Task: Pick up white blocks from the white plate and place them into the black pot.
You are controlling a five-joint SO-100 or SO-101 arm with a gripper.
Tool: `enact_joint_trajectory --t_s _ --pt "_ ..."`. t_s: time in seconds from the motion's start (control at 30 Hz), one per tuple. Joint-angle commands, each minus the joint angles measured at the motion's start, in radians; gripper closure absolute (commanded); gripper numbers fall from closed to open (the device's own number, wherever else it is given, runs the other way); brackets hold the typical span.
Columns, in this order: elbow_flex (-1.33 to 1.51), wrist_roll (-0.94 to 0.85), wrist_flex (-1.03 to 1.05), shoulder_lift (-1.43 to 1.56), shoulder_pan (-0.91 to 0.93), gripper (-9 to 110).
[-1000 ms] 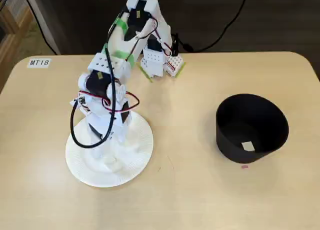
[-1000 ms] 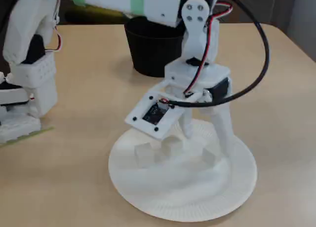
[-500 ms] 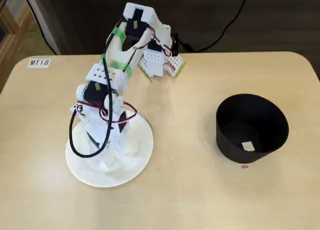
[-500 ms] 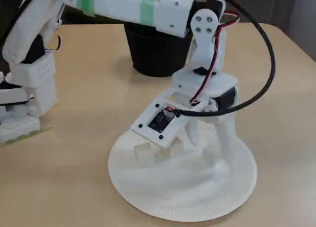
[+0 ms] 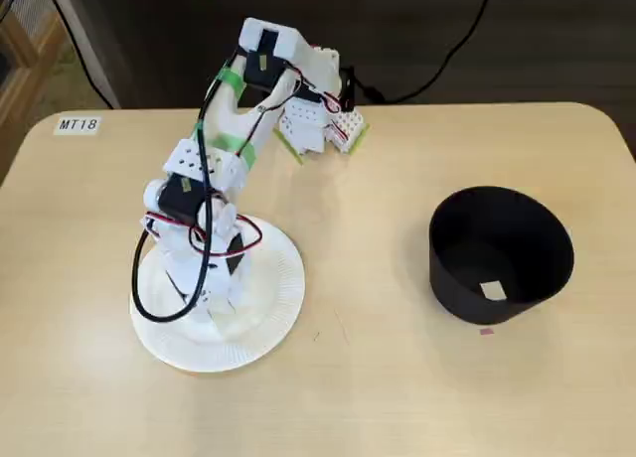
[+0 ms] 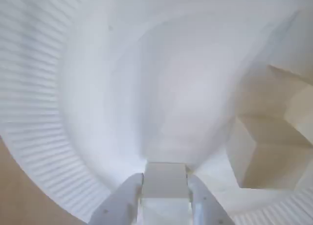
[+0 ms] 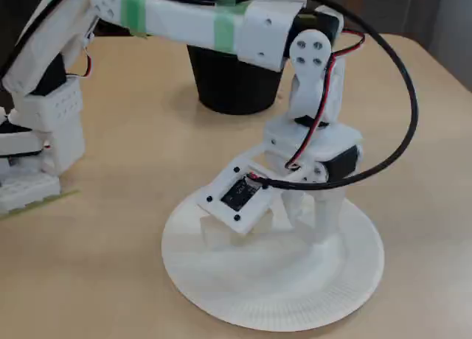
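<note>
While the gripper (image 6: pixel 165 205) sat on the plate (image 6: pixel 34 137), its jaws clamped a block (image 6: pixel 165 182).
You needed a straight lift clear of its neighbours.

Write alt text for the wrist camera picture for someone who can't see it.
Close-up from the wrist camera: the gripper has its fingers on either side of a small white block on the white plate. Larger-looking beige blocks sit at the right edge, and a sliver of tan table shows bottom left.
</note>
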Motion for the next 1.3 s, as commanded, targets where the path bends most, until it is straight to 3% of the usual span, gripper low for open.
enact_joint_trajectory --t_s 0.0,0.33,0.57,0.67,0.77,0.93,1.1,1.27 --pt "-0.08 0.003 0.012 -0.014 0.014 104" --pt "-0.278 -0.114 0.011 -0.031 0.006 104" --pt "-0.77 -0.357 -0.006 -0.08 -0.054 104" --pt "-1.157 -0.476 0.038 -0.202 -0.135 104" --pt "-1.204 -0.606 0.067 -0.152 -0.259 104" --pt "-1.154 -0.669 0.242 -0.029 -0.485 104" --pt "-0.528 -0.629 0.239 0.298 -0.698 104" --pt "-0.172 -0.604 0.238 0.465 -0.868 104"
